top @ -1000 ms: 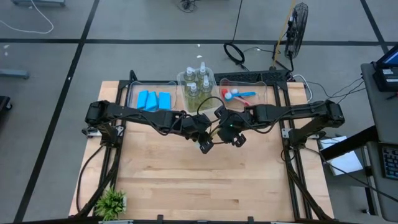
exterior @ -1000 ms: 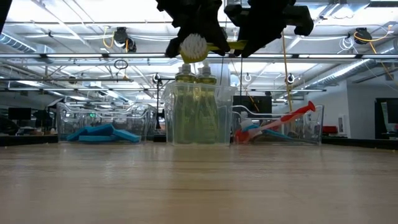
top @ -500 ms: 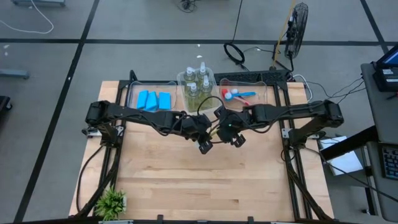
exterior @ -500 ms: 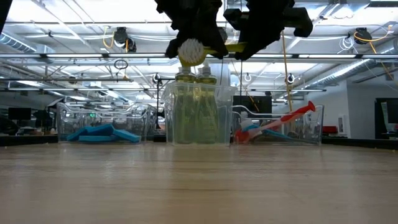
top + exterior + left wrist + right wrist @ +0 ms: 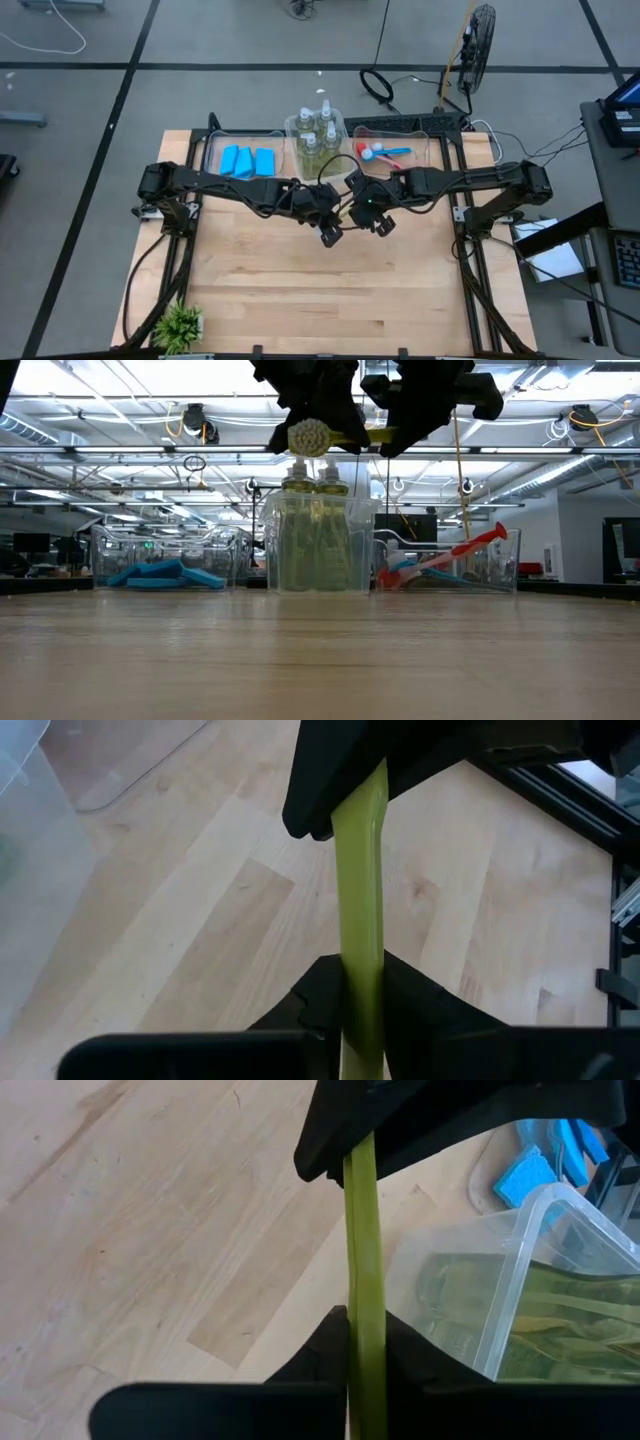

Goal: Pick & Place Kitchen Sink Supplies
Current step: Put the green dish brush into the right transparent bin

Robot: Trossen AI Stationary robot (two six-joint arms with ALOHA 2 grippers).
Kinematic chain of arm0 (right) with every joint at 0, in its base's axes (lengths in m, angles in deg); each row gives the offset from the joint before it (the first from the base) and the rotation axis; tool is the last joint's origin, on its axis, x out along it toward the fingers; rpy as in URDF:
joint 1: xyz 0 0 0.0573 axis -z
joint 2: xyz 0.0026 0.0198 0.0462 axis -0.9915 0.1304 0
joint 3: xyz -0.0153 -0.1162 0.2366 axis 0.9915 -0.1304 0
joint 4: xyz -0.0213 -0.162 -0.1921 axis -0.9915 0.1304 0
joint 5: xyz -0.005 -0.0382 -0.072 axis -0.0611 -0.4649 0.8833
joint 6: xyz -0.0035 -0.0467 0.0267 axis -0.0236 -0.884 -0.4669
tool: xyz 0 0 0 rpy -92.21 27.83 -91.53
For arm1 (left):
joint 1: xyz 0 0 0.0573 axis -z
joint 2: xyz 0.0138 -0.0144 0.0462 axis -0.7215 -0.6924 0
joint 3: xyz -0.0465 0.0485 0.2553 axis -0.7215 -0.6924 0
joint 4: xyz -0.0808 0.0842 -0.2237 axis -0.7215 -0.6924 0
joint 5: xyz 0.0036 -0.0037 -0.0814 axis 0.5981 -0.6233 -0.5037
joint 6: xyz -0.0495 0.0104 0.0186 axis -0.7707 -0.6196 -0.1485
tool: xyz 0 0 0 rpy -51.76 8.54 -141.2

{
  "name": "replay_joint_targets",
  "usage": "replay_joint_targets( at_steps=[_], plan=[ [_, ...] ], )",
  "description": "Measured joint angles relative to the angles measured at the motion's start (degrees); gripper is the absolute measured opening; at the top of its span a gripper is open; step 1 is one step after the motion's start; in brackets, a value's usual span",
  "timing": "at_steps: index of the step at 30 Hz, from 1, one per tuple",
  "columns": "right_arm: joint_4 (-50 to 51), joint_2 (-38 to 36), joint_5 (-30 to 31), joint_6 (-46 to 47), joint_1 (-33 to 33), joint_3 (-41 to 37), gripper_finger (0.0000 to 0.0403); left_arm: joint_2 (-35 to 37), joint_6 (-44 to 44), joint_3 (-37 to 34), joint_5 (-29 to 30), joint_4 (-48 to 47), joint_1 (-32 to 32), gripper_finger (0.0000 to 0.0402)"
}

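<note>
Where the pincers meet, the yellow-green brush (image 5: 360, 910) spans both.

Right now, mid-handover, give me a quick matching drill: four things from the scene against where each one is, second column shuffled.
Things:
1. blue sponges
2. pump bottles
3. yellow-green brush
4. potted plant

Places:
A. near-left table corner
B. middle bin
C. held in the air between the left gripper and right gripper
D. left bin

Pairs: 1-D, 2-B, 3-C, 4-A
</note>
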Motion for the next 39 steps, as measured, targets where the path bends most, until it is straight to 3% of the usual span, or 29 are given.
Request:
replay_joint_targets(
  at_steps=[9, 22, 30, 39],
  plan=[
    [0.2, 0.0, -0.09, 0.19, 1.21, 0.02, 0.0008, 0.02, 0.09, 0.0, -0.39, 0.55, -0.16, 0.006],
    [2.68, 0.04, 0.06, 2.55, 3.91, 0.15, 0.0006, 4.31, 4.86, 0.19, -0.17, 6.08, -2.7, 0.0158],
    [7.15, -0.19, 3.8, 4.82, 8.74, 0.07, 0.0006, 10.71, 7.41, 0.17, 2.39, -2.81, -4.37, 0.0222],
    [10.76, -2.91, 4.67, 6.16, 16.7, 0.02, 0.0006, 13.9, 6.18, 0.22, 8.65, -17.18, -4.31, 0.0234]
  ],
)
